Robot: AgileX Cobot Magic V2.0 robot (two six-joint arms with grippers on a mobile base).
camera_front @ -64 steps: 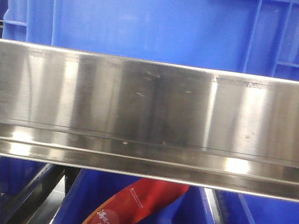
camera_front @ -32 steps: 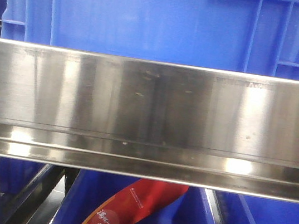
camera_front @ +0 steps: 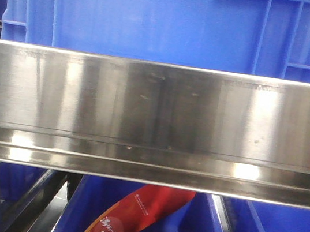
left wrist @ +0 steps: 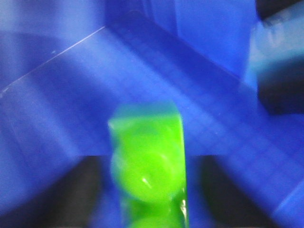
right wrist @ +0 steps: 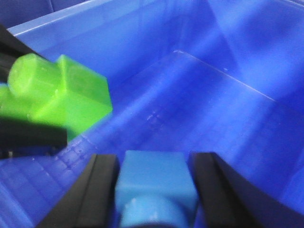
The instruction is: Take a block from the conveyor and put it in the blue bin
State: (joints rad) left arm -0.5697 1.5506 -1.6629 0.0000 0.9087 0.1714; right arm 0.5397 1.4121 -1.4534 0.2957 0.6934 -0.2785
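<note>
A blue bin [left wrist: 95, 85] is filling both wrist views, its gridded floor and walls lying below the tools. The left tool [left wrist: 147, 190] is pinching the block [left wrist: 149, 161] between its dark fingers [left wrist: 71, 190], holding it above the bin floor. The block is showing bright green and glossy, boxy with a round stud on one face. The right tool [right wrist: 154, 190] is gripping a light blue block [right wrist: 154, 183], studded likewise, with the green one hanging at far left.

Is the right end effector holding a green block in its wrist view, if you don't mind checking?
No, the right end effector grips a light blue block; the green block sits in the other end effector, over the blue bin.
</note>
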